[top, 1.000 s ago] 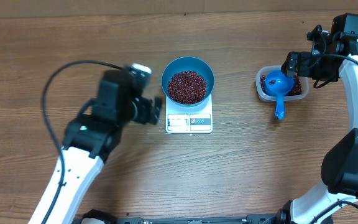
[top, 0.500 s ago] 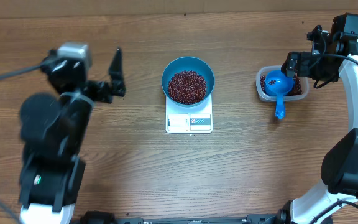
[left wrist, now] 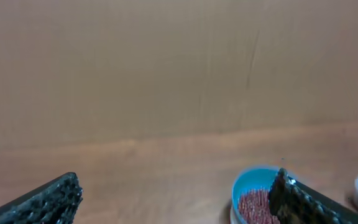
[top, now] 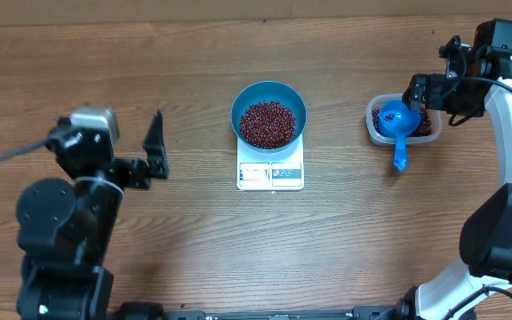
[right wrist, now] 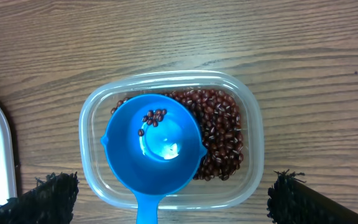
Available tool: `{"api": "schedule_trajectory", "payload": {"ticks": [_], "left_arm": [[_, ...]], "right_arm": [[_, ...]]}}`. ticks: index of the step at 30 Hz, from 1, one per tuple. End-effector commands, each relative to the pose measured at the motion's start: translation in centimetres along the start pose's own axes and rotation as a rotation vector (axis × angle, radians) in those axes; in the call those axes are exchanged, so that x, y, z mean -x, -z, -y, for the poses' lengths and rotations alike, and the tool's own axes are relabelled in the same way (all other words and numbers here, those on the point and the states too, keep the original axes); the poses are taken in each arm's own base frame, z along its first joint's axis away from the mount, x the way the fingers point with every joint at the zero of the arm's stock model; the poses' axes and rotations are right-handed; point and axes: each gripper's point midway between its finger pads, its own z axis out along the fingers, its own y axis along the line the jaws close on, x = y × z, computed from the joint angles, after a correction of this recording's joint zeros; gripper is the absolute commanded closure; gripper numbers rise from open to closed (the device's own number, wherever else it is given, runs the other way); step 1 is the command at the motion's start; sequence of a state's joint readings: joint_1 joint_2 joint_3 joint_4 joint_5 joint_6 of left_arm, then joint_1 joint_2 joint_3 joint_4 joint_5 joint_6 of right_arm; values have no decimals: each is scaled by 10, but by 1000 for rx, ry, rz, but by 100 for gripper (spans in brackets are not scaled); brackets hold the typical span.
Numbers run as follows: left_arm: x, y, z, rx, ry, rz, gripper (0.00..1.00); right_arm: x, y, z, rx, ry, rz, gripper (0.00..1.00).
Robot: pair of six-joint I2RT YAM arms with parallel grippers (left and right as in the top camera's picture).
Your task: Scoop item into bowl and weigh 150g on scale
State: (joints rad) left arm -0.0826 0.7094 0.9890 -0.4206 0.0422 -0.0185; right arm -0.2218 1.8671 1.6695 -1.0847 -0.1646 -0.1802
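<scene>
Left gripper (left wrist: 173, 198) stands wide open and empty, well left of the scale (top: 270, 175). Its wrist view catches only part of the bowl (left wrist: 247, 185) and a plain wall behind. Right gripper (right wrist: 173, 186) gapes open too, over the tub (right wrist: 248, 134), holding nothing. Its wrist view shows a few beans (right wrist: 154, 116) in the scoop (right wrist: 166, 155), which rests in the tub on more beans. Only overhead shows the bowl whole, heaped with beans, sitting on the scale. The scale's display is too small to read.

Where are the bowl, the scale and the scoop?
bowl (top: 269, 90), overhead view, far inner wall above the beans.
scale (top: 270, 175), overhead view, front display strip.
scoop (top: 400, 153), overhead view, its handle.
</scene>
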Motion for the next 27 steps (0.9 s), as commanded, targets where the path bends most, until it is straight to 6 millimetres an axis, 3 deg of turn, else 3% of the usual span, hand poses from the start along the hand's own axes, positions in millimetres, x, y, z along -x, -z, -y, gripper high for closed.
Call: {"api": "schedule_trajectory", "payload": {"ticks": [1,5,16,23,27], "left_arm": [[-29,15,2,-12,-15,9,1],[-50,28,0,-4,-20,121,0],[-37,82,-3,14,-20,580,0],[-39,83,-6,27,-21,593,0],[-54,72,-12,59,-11,558,0]], "right_arm": [[3,8,0,-10,4,23,0],[3,8,0,-10,4,23,0],[3,8,0,-10,4,23,0],[3,8,0,-10,4,23,0],[3,8,0,-10,4,23,0]]}}
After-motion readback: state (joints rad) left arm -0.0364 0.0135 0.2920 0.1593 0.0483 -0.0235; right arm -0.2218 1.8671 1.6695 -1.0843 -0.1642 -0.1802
